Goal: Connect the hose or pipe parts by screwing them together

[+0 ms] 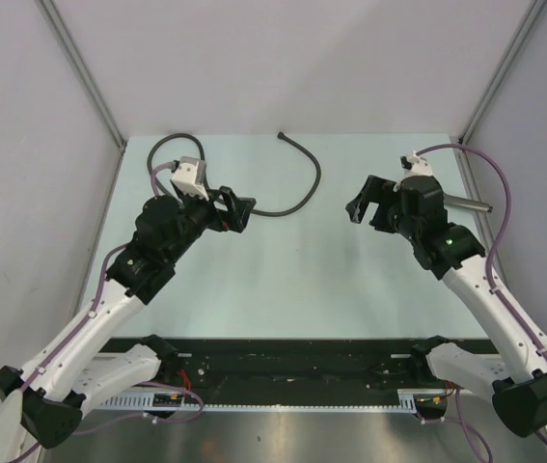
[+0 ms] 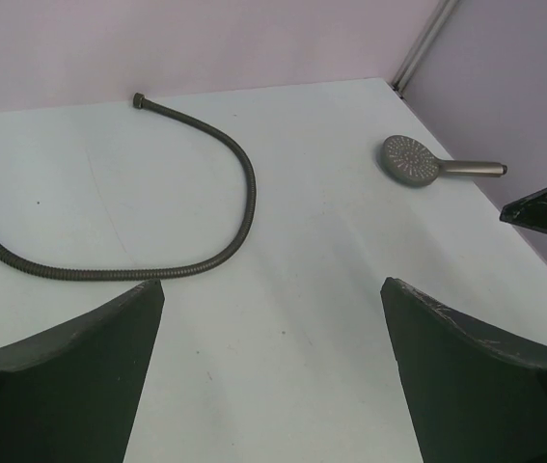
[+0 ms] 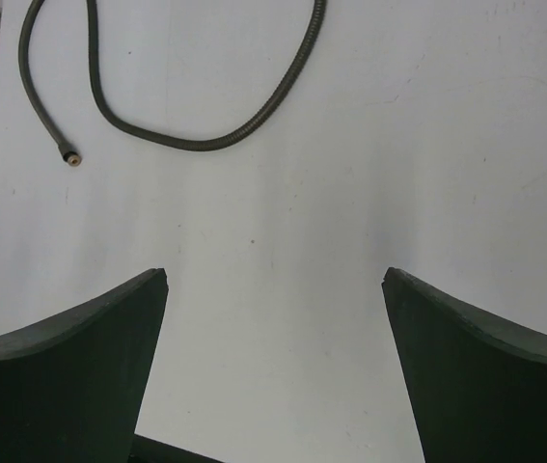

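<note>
The dark grey hose (image 1: 314, 178) lies in a curve across the far middle of the table, one end (image 1: 283, 135) pointing at the back edge. The left wrist view shows its nut end (image 2: 138, 99) and the shower head (image 2: 410, 160) face up, handle pointing right. From above only the handle (image 1: 471, 204) shows beside the right arm. My left gripper (image 1: 239, 210) hovers open next to the hose's near bend. My right gripper (image 1: 360, 207) hovers open mid-table, left of the shower head. Both hold nothing: left (image 2: 273, 285), right (image 3: 275, 273). The right wrist view shows the hose (image 3: 205, 145) lying ahead.
The pale table (image 1: 283, 280) is walled by white panels on the left, back and right. Purple cables (image 1: 490, 169) loop off the right arm near the right edge. A black rail (image 1: 292, 367) runs along the near edge between the arm bases.
</note>
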